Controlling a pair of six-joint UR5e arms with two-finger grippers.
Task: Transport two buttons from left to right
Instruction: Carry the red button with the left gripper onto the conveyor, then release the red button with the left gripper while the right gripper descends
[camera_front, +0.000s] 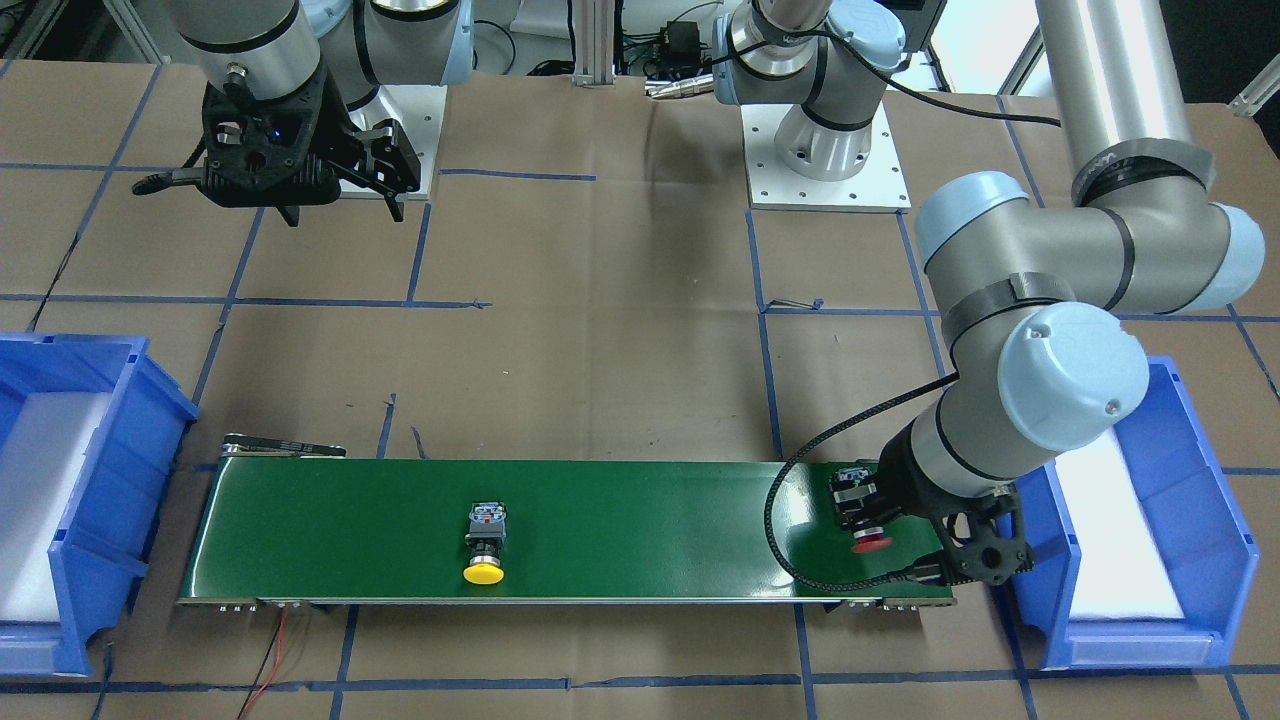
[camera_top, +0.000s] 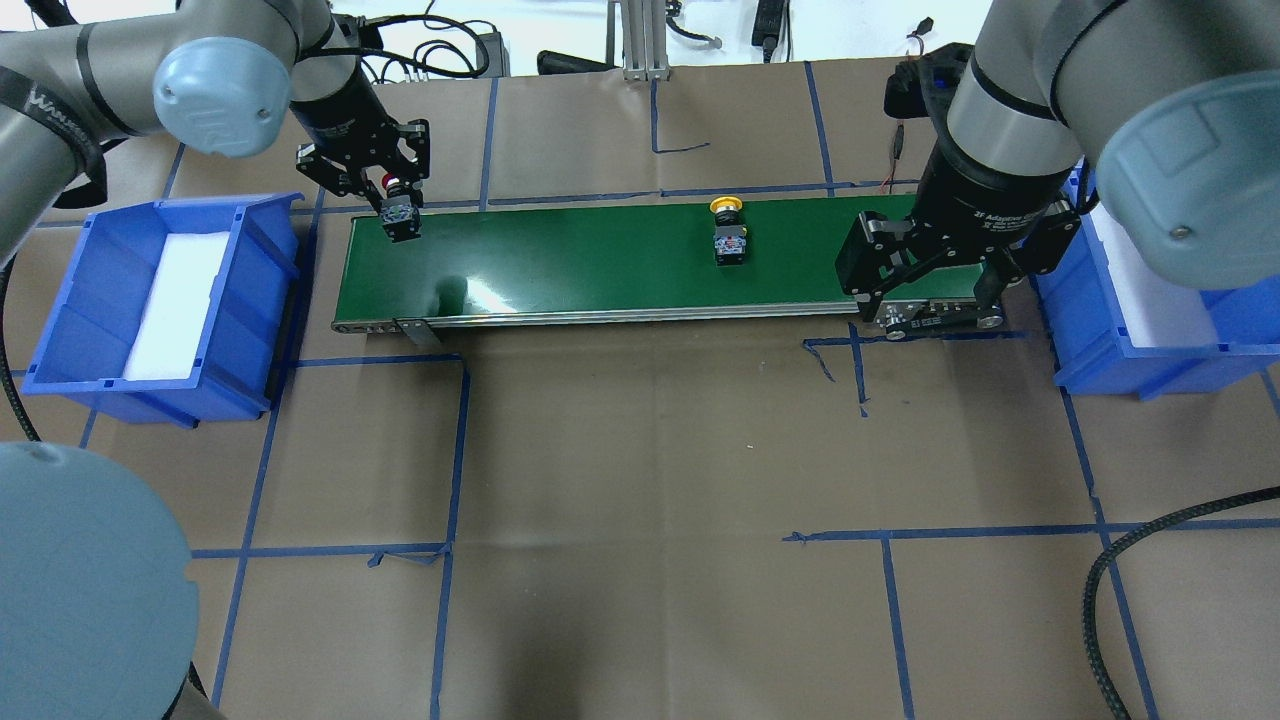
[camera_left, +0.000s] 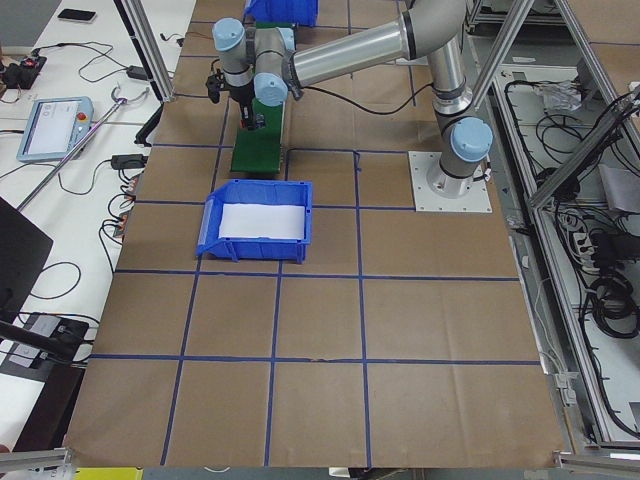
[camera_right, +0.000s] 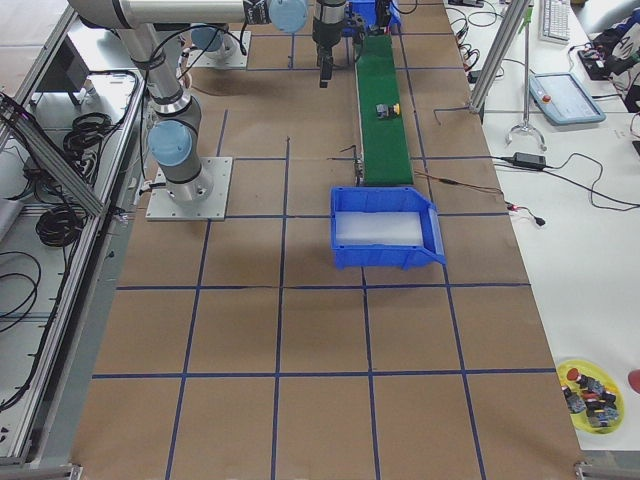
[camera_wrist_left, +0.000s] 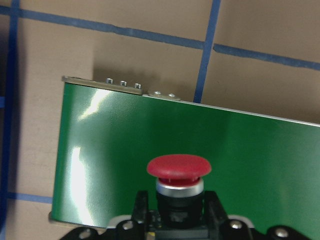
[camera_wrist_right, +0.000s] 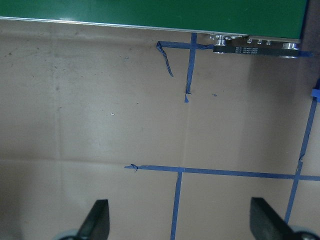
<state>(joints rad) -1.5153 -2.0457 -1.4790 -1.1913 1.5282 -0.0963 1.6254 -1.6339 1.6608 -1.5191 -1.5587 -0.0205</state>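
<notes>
1. Presently, the red button (camera_wrist_left: 179, 170) is being gripped by its black body in the left end effector (camera_top: 393, 195), cap pointing away from the robot, over the left end of the green belt (camera_front: 650, 530). Whether it is touching the belt cannot be told.
2. The yellow button (camera_front: 486, 545) is lying on its side near the middle of the belt, well apart from both end effectors.
3. The right end effector (camera_top: 928, 300) is being held open and empty over the table (camera_top: 650, 450), by the belt's right end and near the bin (camera_top: 1100, 375) there.
4. The step in hand is being judged as the setting-down of the second button on the belt.
5. Next, a release is being called for: the red button lowered flat, the fingers parted, and the left arm lifted clear. A pickup at the right end is probably being required after that.
</notes>
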